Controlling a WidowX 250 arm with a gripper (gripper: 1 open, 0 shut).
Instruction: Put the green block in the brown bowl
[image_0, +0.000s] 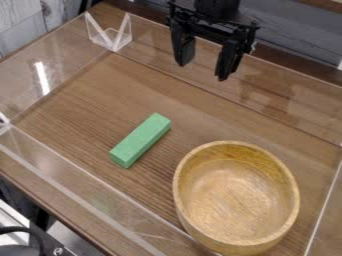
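Note:
The green block (140, 139) lies flat on the wooden table, left of centre, its long side running diagonally from lower left to upper right. To its right, at the lower right of the view, sits the brown bowl (237, 195), round, light wood, with nothing inside. My gripper (203, 58) hangs above the far side of the table, well behind the block and the bowl. Its black fingers (179, 48) point down and stand apart with nothing between them.
Low clear plastic walls (47, 70) ring the table surface. A small clear angled stand (110, 33) sits at the far left corner. Bare wood (267, 110) stretches between the gripper and the bowl.

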